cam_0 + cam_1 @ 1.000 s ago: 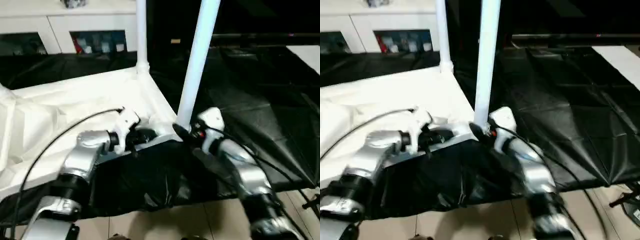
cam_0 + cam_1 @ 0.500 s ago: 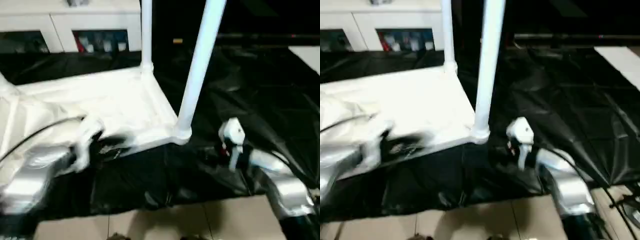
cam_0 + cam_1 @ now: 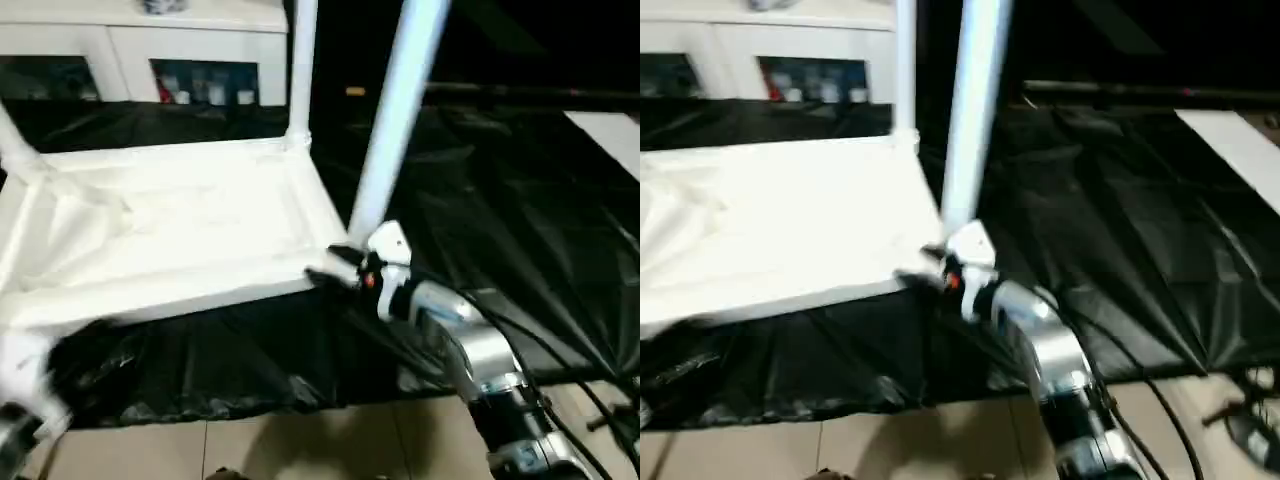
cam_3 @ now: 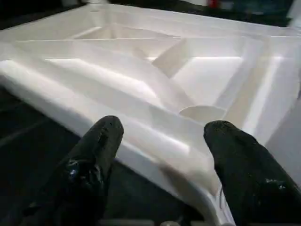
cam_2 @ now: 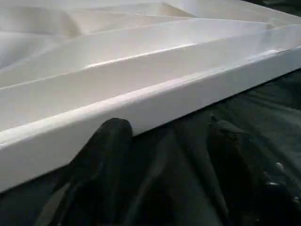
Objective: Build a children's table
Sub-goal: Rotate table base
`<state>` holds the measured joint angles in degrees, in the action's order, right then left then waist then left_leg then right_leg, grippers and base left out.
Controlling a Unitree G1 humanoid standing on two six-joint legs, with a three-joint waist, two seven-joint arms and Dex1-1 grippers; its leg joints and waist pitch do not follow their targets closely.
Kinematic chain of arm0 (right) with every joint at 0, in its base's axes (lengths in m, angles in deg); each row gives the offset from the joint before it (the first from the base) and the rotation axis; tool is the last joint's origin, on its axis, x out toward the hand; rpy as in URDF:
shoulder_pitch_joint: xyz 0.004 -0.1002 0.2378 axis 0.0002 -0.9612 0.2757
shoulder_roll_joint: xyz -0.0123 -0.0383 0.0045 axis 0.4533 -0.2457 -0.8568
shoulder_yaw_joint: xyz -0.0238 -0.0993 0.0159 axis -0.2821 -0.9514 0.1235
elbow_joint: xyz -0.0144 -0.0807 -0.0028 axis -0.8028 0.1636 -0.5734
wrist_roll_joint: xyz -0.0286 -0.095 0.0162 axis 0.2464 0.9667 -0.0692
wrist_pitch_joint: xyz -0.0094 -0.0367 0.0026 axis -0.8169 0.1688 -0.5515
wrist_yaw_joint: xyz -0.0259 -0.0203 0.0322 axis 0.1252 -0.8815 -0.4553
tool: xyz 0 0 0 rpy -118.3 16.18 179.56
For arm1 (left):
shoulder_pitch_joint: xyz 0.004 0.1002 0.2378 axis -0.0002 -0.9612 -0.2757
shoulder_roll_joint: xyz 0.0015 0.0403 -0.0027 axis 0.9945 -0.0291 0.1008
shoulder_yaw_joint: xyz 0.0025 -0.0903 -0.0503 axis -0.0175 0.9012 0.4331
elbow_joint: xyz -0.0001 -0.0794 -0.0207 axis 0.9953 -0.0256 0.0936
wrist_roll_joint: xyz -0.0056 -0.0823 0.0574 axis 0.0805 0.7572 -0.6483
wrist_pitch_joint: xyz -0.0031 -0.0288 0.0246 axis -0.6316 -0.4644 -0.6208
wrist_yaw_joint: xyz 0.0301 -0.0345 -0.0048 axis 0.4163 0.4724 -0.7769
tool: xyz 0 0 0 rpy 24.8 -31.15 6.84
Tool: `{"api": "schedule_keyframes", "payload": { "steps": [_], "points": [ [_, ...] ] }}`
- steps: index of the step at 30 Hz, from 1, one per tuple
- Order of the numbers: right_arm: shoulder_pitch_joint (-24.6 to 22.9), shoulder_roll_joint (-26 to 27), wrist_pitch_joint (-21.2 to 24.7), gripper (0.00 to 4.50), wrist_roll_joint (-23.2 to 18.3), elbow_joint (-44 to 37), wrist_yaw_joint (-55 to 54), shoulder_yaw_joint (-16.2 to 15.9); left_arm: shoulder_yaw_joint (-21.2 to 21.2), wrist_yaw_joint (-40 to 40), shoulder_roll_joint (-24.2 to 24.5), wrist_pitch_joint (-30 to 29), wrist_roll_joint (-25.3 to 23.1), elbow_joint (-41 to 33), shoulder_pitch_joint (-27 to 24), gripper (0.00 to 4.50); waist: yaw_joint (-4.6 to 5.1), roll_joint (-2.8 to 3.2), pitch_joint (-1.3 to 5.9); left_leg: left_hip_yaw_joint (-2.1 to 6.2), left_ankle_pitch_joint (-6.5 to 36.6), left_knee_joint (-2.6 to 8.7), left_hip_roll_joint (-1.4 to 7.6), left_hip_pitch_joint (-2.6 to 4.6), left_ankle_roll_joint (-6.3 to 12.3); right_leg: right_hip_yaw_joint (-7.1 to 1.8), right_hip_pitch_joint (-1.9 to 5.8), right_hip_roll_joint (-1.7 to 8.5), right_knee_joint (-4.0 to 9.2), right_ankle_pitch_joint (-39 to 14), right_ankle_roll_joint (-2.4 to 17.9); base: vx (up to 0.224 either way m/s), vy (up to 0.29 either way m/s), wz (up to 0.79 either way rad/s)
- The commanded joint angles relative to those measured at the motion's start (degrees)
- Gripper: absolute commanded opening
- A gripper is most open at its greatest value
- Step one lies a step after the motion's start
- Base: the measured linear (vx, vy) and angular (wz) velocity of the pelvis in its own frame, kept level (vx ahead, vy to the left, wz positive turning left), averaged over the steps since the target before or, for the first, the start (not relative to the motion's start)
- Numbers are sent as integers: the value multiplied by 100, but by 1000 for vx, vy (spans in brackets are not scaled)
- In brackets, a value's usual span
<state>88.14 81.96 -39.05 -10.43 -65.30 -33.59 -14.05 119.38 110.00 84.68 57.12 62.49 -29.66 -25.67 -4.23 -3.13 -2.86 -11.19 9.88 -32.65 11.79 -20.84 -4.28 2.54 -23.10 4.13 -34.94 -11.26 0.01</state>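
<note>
tabletop [image 3: 170, 235] x1 | legs up: near [image 3: 395, 120], far [image 3: 300, 70], left corner [image 3: 15, 145] = 3 | cabinet [image 3: 130, 50] x1

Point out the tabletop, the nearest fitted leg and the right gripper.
tabletop [image 3: 170, 230], left eye view, ribbed underside
nearest leg [image 3: 395, 110], left eye view, mid-shaft
right gripper [image 4: 162, 134], right wrist view, between the fingertips

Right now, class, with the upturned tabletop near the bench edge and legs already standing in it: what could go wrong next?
1. The right gripper, open at the tabletop corner, might nudge the near leg crooked in its socket.
2. The tabletop's near edge lies close to the black-covered bench edge; a push could slide it off.
</note>
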Motion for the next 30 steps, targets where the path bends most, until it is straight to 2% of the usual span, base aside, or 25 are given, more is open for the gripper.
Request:
{"api": "schedule_keyframes", "payload": {
  "steps": [1, 2, 3, 5, 7, 8, 10, 11, 12, 14, 17, 18, 19, 21, 23, 24, 25, 26, 27, 30],
  "points": [
    [226, -34, -155, 321, 74, 372, -363, 340, 71, -38, -134, 368, 63, -13, -167, 328, 2, 171, 216, 125, 2559, 461, 182, 145, -222, -249, 62, 278, 546, -2000, 716, 0, 0, 0],
    [370, -60, -236, 321, 87, 655, -566, 480, 147, -66, -210, 533, 101, -15, -249, 339, -18, 135, 239, 123, 2519, 460, 191, 146, -243, -246, 69, 288, 526, -1871, 736, 0, 0, 0],
    [454, -77, -282, 321, 96, 821, -690, 560, 188, -85, -250, 622, 125, -17, -290, 345, -23, 145, 234, 127, 2508, 462, 184, 132, -252, -249, 78, 289, 512, -1836, 746, 0, 0, 0],
    [674, -143, -436, 321, 136, 1284, -1057, 686, 287, -175, -315, 833, 225, 46, -339, 356, -100, 141, 241, 81, 2481, 436, 174, 192, -265, -257, 44, 258, 510, -1587, 757, 0, 0, 0],
    [909, -268, -593, 321, 215, 1800, -1562, 848, 514, -347, -378, 1147, 264, 198, -295, 379, -95, 159, 239, 82, 2555, 429, 160, 194, -272, -252, 47, 258, 507, -1640, 754, 0, 0, 0],
    [1012, -343, -694, 321, 255, 2045, -1766, 928, 654, -437, -421, 1260, 325, 269, -267, 386, -89, 144, 253, 91, 2534, 426, 155, 178, -288, -243, 74, 267, 501, -1662, 745, 0, 0, 0],
    [1112, -418, -801, 321, 293, 2287, -1956, 1006, 792, -525, -465, 1365, 393, 339, -240, 396, -123, 141, 261, 88, 2456, 420, 161, 170, -274, -248, 80, 277, 496, -1622, 719, 0, 0, 0],
    [1198, -512, -947, 321, 345, 2537, -2029, 1045, 921, -546, -486, 1550, 517, 468, -301, 404, -145, 167, 263, 88, 2418, 419, 161, 167, -276, -249, 79, 286, 488, -1550, 737, 0, 0, 0],
    [1196, -518, -955, 321, 341, 2541, -2009, 1048, 927, -523, -487, 1561, 540, 481, -322, 416, -151, 148, 263, 86, 2431, 422, 160, 155, -276, -242, 97, 272, 486, -1554, 712, 0, 0, 0],
    [1199, -530, -1010, 321, 335, 2587, -1941, 1072, 928, -392, -498, 1597, 659, 531, -457, 427, -161, 155, 264, 94, 2428, 427, 170, 148, -274, -242, 111, 265, 466, -1451, 702, 0, 0, 0],
    [1151, -509, -1075, 321, 308, 2579, -1838, 1055, 860, -216, -542, 1655, 767, 602, -638, 439, -169, 132, 269, 89, 2375, 420, 169, 137, -246, -239, 129, 255, 446, -1309, 728, 0, 0, 0],
    [1026, -483, -1152, 321, 331, 2472, -1743, 933, 856, -188, -593, 1835, 781, 742, -696, 445, -176, 133, 273, 81, 2352, 411, 172, 145, -218, -241, 120, 248, 451, -1261, 720, 0, 0, 0],
    [955, -461, -1171, 321, 320, 2399, -1672, 880, 890, -217, -608, 1918, 791, 816, -681, 445, -188, 103, 265, 63, 2357, 408, 167, 149, -172, -245, 115, 243, 477, -1276, 696, 0, 0, 0],
    [881, -438, -1203, 321, 309, 2339, -1584, 808, 933, -264, -603, 2057, 822, 937, -641, 445, -185, 128, 275, 91, 2366, 429, 179, 123, -184, -247, 144, 270, 464, -1309, 697, 0, 0, 0],
    [629, -438, -1155, 321, 305, 1949, -1164, 575, 1047, -251, -451, 2130, 965, 1145, -443, 445, -175, 112, 269, 101, 2404, 436, 183, 108, -184, -240, 161, 267, 463, -1384, 675, 0, 0, 0],
    [512, -456, -1108, 321, 301, 1744, -965, 477, 1056, -164, -361, 2056, 1058, 1167, -351, 445, -172, 37, 270, 93, 2387, 429, 191, 107, -163, -240, 161, 266, 465, -1428, 669, 0, 0, 0],
    [420, -476, -1061, 321, 282, 1583, -778, 401, 1046, -80, -287, 1983, 1134, 1170, -279, 445, -192, 84, 258, 109, 2390, 447, 190, 105, -167, -243, 164, 269, 459, -1488, 655, 0, 0, 0],
    [376, -484, -1044, 321, 281, 1505, -667, 365, 1030, -30, -234, 1942, 1192, 1175, -238, 445, -192, 66, 267, 100, 2370, 440, 203, 103, -170, -245, 163, 262, 452, -1504, 650, 0, 0, 0],
    [246, -547, -921, 321, 289, 1288, -463, 241, 938, 105, -101, 1689, 1371, 1086, -67, 445, -195, 81, 259, 107, 2386, 448, 206, 105, -182, -242, 156, 263, 447, -1550, 665, 0, 0, 0],
    [112, -615, -727, 321, 302, 1074, -360, 131, 771, 193, 105, 1367, 1582, 947, 252, 445, -215, 85, 247, 85, 2414, 445, 207, 133, -269, -255, 127, 245, 436, -1658, 736, 0, 0, 0]
  ]
}}
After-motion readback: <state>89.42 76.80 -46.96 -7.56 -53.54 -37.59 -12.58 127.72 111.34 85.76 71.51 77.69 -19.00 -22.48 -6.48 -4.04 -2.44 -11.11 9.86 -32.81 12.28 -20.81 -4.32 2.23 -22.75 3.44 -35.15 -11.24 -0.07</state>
